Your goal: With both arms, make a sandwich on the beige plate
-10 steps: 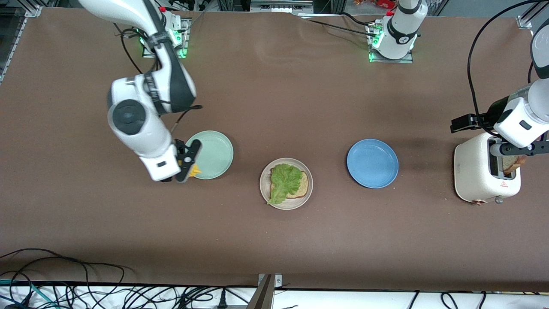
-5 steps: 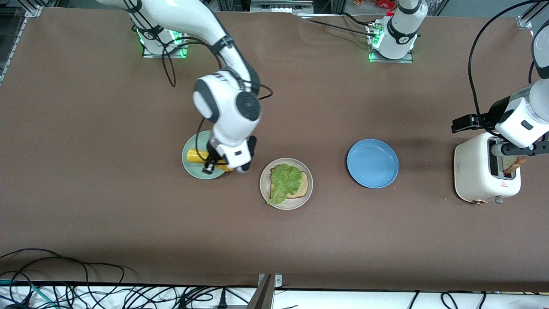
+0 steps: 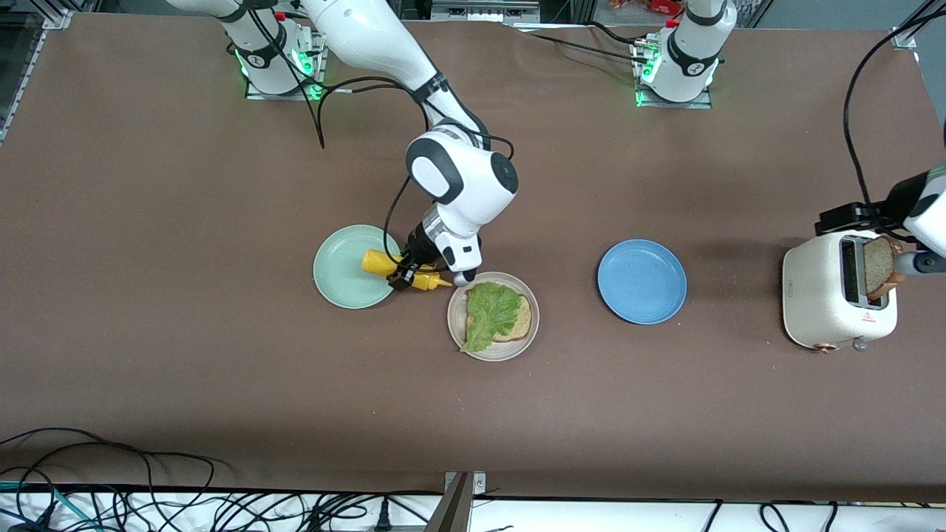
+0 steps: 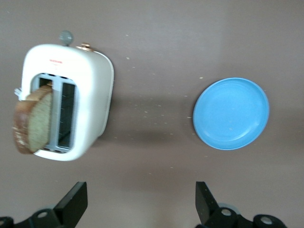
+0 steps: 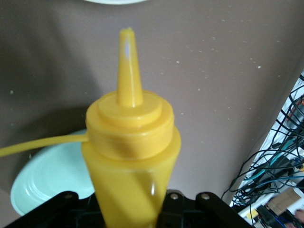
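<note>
Yellow squeeze bottle point(image 3: 378, 262) is what the right gripper point(image 3: 405, 275) has got, fingers clamped on its body. It's lying nearly flat in the air, over the edge of the mint green plate point(image 3: 336, 284) and the bit of table next to it. The nozzle points toward the beige plate point(image 3: 510, 353). From the right wrist camera you're basically staring down the cap and spout, with a corner of the mint plate under it

Reading the front view as a clock face: the beige plate sits about mid-table, with the mint plate at roughly 10 o'clock from it and a blue plate point(image 3: 641, 281) at roughly 3 o'clock, well apart. On the beige plate there's one bread slice point(image 3: 522, 319) with a ruffled lettuce leaf point(image 3: 491, 309) on top, hanging a little over the rim at 7 o'clock. No top slice on it yet

The other bread slice point(image 3: 878, 266) is standing in a slot of the white toaster point(image 3: 820, 295), sticking well out. The toaster is at 3 o'clock from the blue plate, at the left arm's end of the table. The left gripper point(image 4: 140, 202) hangs up by that toaster with its fingers wide apart, nothing between them
</note>
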Robot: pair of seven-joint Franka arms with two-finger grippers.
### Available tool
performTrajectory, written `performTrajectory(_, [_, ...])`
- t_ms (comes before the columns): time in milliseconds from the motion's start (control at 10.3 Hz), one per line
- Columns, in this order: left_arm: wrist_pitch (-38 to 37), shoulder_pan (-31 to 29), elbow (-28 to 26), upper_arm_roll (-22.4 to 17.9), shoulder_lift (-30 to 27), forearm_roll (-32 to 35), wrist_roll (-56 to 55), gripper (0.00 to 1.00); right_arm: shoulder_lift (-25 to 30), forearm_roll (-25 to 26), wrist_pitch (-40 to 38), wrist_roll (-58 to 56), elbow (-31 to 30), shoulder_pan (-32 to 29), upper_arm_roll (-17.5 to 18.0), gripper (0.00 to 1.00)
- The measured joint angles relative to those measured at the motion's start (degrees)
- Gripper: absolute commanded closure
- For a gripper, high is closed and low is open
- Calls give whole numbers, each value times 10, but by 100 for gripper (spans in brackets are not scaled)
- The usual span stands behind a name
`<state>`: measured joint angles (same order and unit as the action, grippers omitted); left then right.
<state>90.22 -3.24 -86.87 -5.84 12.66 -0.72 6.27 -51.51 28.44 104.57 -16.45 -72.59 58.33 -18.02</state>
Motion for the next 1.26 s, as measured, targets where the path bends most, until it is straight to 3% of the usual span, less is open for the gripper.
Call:
performTrajectory(486, [77,-83,-4,-1,48,13,123,0,-29,3,0,25,19,4,-8,100])
performTrajectory(777, [125,-107,-6,-1,83,14,164,0,-20,-13,-27,-30,39,-11,-21,100])
performTrajectory(1262, [184,-131,-22,-1,119,15,202,2,126,-177,-65,-295,54,-162,-30,100])
